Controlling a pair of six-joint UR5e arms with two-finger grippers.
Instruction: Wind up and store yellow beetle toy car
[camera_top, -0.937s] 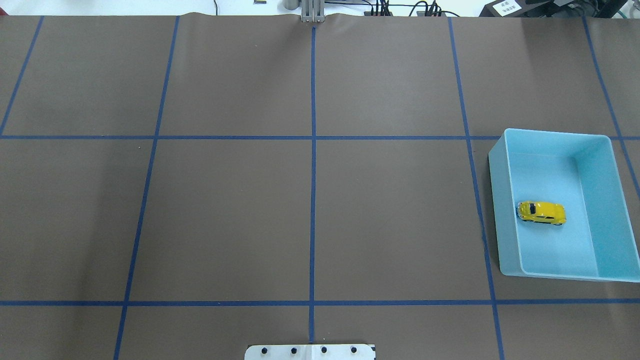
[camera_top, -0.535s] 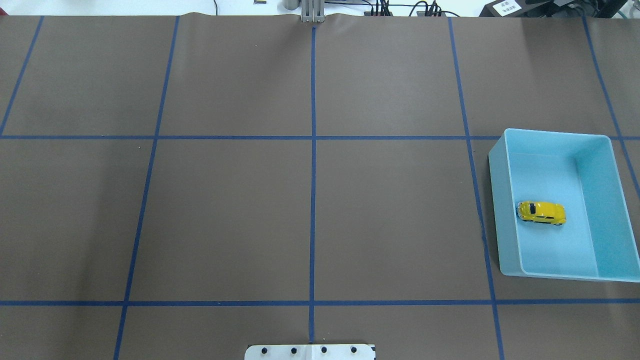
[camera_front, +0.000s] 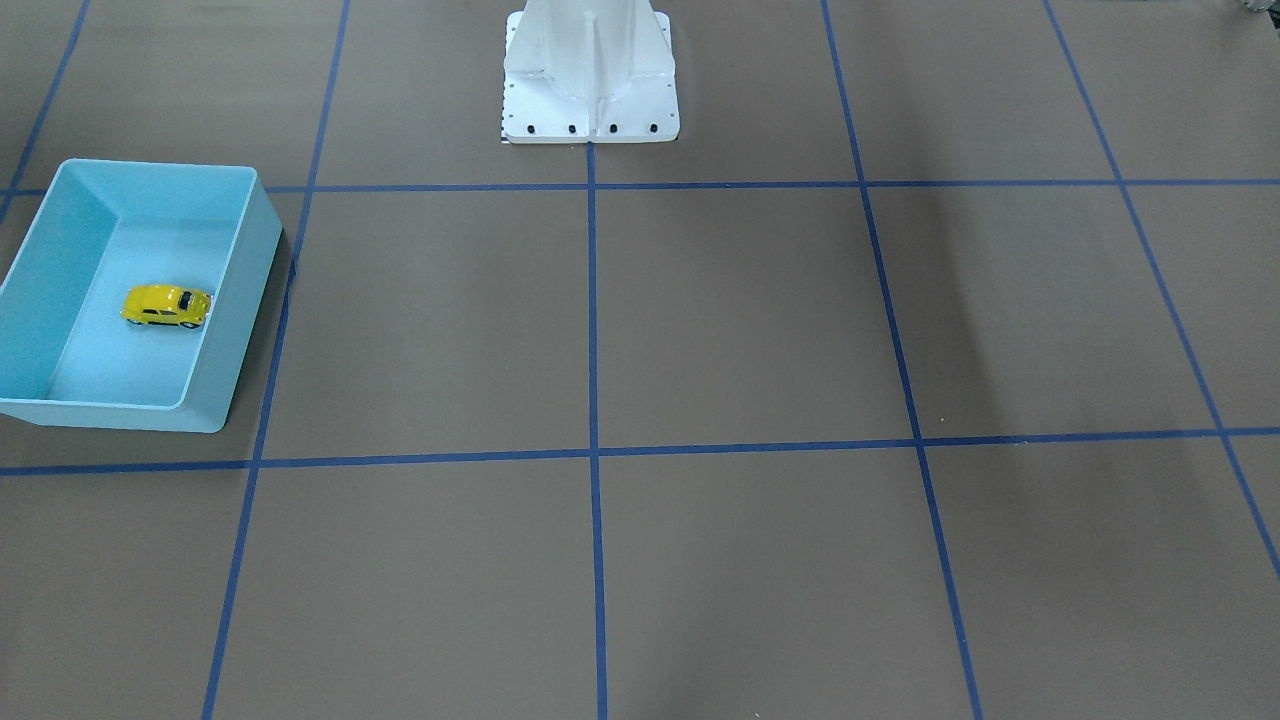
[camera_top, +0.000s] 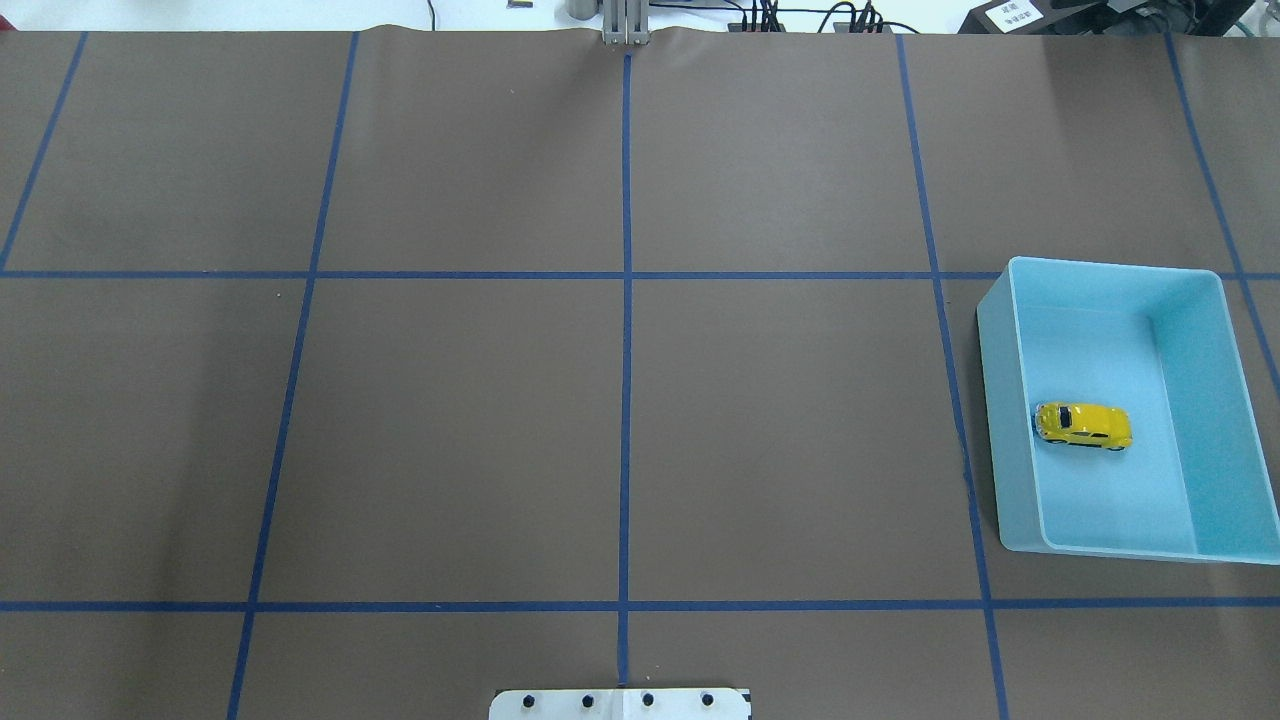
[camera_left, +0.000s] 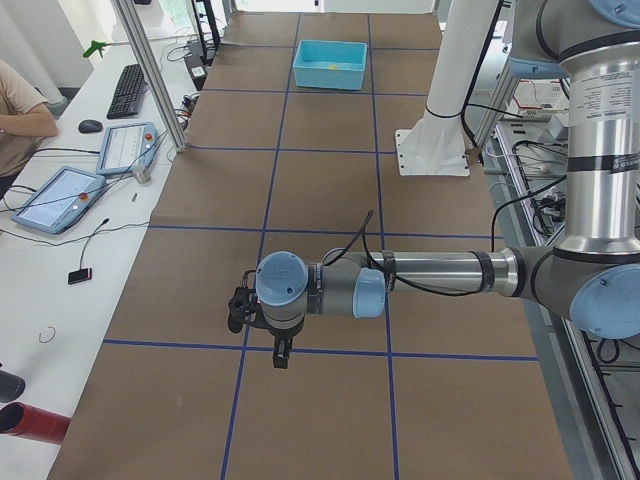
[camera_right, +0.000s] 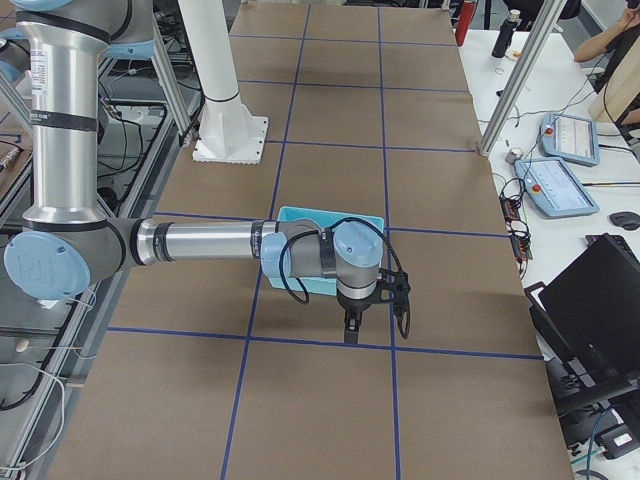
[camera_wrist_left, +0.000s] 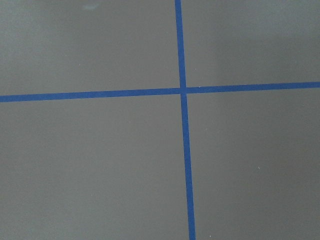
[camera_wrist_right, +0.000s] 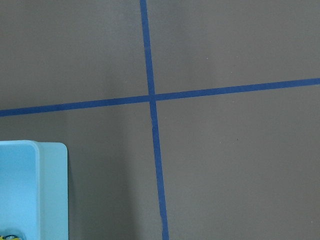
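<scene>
The yellow beetle toy car (camera_top: 1083, 426) lies inside the light blue bin (camera_top: 1000, 420) at the right side of the table, close to the bin's left wall. It also shows in the front-facing view (camera_front: 167, 306), inside the bin (camera_front: 245, 290). No gripper holds the car. My left gripper (camera_left: 258, 335) shows only in the exterior left view, hovering over the table's left end; I cannot tell whether it is open. My right gripper (camera_right: 377, 325) shows only in the exterior right view, above the table just past the bin (camera_right: 300, 215); I cannot tell its state.
The brown table cover carries a grid of blue tape lines (camera_top: 626, 400). The white robot pedestal (camera_front: 590, 70) stands at the table's near edge. A corner of the bin (camera_wrist_right: 50, 190) shows in the right wrist view. Tablets and a keyboard lie on the operators' desk (camera_left: 60, 195).
</scene>
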